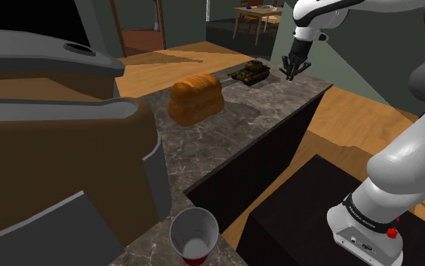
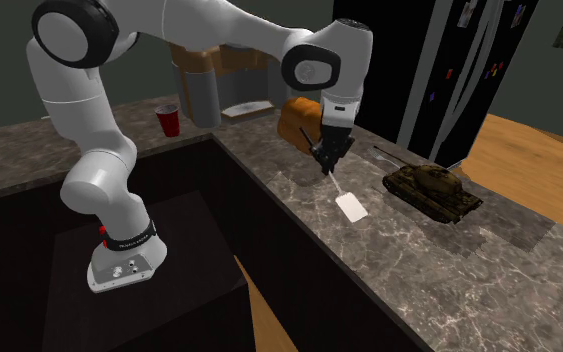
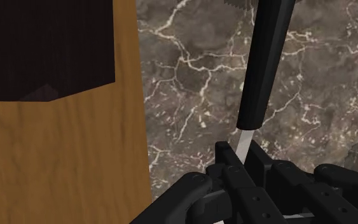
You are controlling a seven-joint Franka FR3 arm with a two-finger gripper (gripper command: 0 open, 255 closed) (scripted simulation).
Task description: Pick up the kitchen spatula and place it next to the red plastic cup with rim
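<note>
My gripper [image 2: 329, 156] is shut on the kitchen spatula's thin white shaft [image 3: 242, 141], at the counter's edge next to the toy tank. The spatula's white blade [image 2: 350, 206] slants down from the fingers to the marble counter [image 2: 469, 270]; I cannot tell whether it touches. Its black handle [image 3: 266, 63] sticks out past the gripper [image 3: 238, 159] over the counter. In the shoulder view the gripper [image 1: 292, 69] is at the counter's far end, just right of the tank. The red cup [image 1: 194, 236] stands upright at the near end, far from the gripper; it is also left of centre in the second exterior view [image 2: 168, 121].
A bread loaf [image 1: 196, 99] sits on the counter between the gripper and the cup, and an olive toy tank beside the gripper. A large brown and grey appliance [image 1: 60, 166] stands along the shoulder view's left. The counter's edge drops to a wooden floor [image 3: 56, 165].
</note>
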